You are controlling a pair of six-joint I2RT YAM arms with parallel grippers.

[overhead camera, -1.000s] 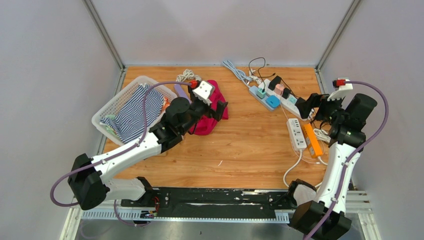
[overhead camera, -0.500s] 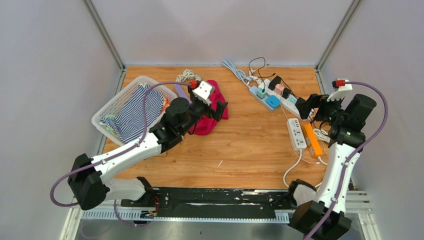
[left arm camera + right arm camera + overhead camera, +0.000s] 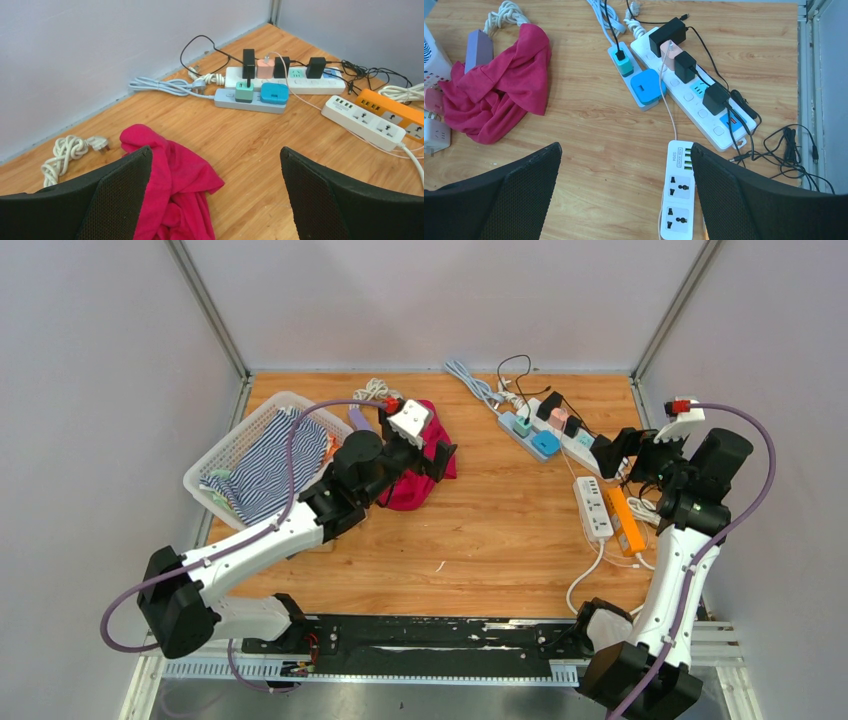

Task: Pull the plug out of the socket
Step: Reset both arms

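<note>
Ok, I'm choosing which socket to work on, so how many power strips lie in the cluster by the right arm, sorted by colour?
White: 2, the long strip and the USB strip
Grey-blue strip: 1
Orange strip: 1
Total: 4

Likely lab, grey enclosure walls, mounting rail
</note>
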